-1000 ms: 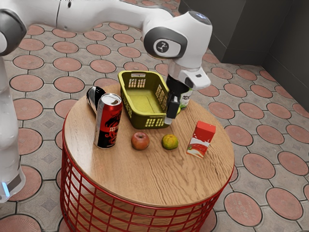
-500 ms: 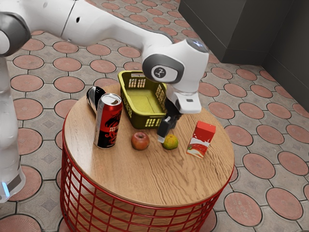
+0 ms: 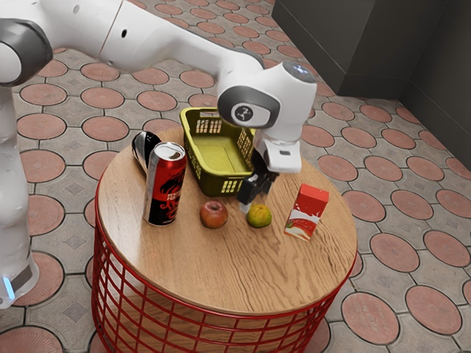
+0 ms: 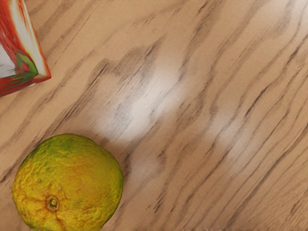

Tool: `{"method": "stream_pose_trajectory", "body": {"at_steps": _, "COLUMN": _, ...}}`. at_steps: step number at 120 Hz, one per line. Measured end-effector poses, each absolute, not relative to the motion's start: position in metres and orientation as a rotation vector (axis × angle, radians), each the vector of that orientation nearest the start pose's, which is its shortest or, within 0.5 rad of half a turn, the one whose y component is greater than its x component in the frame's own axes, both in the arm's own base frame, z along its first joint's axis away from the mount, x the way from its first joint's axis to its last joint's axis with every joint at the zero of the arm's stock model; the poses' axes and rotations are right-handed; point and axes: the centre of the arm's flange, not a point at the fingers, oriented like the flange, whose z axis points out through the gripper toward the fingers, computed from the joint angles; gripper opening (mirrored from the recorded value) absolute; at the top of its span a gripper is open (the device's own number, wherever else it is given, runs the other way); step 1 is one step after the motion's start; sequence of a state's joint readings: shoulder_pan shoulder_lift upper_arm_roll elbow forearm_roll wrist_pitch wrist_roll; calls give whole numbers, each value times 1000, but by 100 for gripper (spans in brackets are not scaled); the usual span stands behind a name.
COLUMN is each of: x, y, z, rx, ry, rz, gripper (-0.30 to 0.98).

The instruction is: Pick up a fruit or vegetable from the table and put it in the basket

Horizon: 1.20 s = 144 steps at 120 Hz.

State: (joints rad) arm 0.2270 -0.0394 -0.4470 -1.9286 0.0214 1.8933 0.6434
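The black gripper (image 3: 251,195) hangs low over the table, just above and beside the yellow-green citrus fruit (image 3: 259,215), on its side toward the basket. Its opening cannot be made out. A reddish apple (image 3: 213,215) rests toward the exterior view's left of the citrus. Behind both fruits stands the olive-green basket (image 3: 222,175), with its bare bottom visible inside and one corner partly covered by the hand. Seen from my wrist, the citrus (image 4: 68,183) lies on the wood, off to one side of the hand.
A red juice carton (image 3: 307,212) stands close to the citrus, and its corner (image 4: 36,57) shows in the wrist view. The tall red can (image 3: 166,184) and a dark bottle (image 3: 145,152) are beside the basket. The round table's rim (image 3: 243,307) curves in front.
My hand has come down from beside the basket's edge toward the citrus and turned, moving only slightly over the last half second. The fruits, basket and other objects have stayed put.
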Motion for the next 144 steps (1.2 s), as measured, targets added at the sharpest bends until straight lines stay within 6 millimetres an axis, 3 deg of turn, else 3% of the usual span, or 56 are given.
{"method": "stream_pose_trajectory", "body": {"at_steps": 30, "x": 551, "y": -125, "z": 497, "rx": -2788, "ry": 1390, "rz": 4, "gripper": 69}}
{"method": "stream_pose_trajectory", "body": {"at_steps": 51, "x": 561, "y": -118, "z": 503, "rx": -2770, "ry": 1412, "rz": -15, "gripper": 69}}
{"method": "stream_pose_trajectory", "body": {"at_steps": 86, "x": 578, "y": -61, "z": 490, "rx": -2807, "ry": 1341, "rz": 21, "gripper": 69}}
{"method": "stream_pose_trajectory", "body": {"at_steps": 111, "x": 581, "y": -72, "z": 476, "rx": -2785, "ry": 1399, "rz": 31, "gripper": 69}}
{"method": "stream_pose_trajectory", "body": {"at_steps": 144, "x": 582, "y": -71, "z": 451, "rx": -2787, "ry": 1427, "rz": 59, "gripper": 69}}
